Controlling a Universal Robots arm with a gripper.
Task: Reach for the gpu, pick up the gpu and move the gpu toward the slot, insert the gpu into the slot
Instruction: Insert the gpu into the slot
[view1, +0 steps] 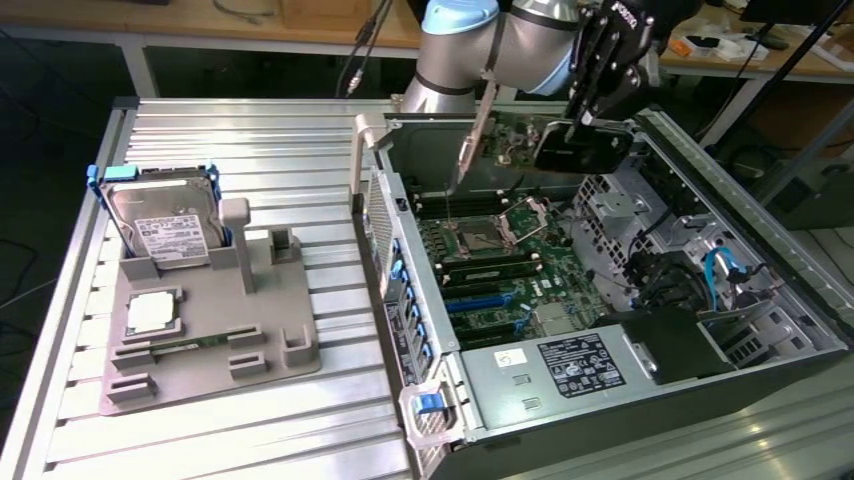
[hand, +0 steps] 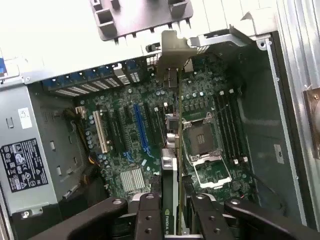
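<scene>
gpu (view1: 514, 140) hangs upright in the end effector (view1: 587, 118), whose fingers (hand: 148, 215) are closed partway on the card's two faces and hold it clear above the motherboard (hand: 125, 150) inside the open computer case (view1: 747, 260). In the wrist view we see the card edge-on, lying between the blue slot (hand: 140, 127) and the CPU socket (hand: 202, 142). It runs roughly parallel to the slot but sits beside it, not over it. We judge the carry to be under way and the insertion not yet done. To do this step well, we would keep the card vertical, bring its lower edge square over the slot along its whole length, and line the silver bracket (hand: 175, 47) up with the case's rear wall. A tilted or offset approach could jam the connector. Counting from big to small, we find one surface (view1: 214, 130), one case, one grey fixture (view1: 200, 375), one motherboard, one hard drive (view1: 160, 225), one gpu, one long blue slot plain in the wrist view, one white slot (hand: 100, 132) near it, and one CPU chip (view1: 152, 312).
</scene>
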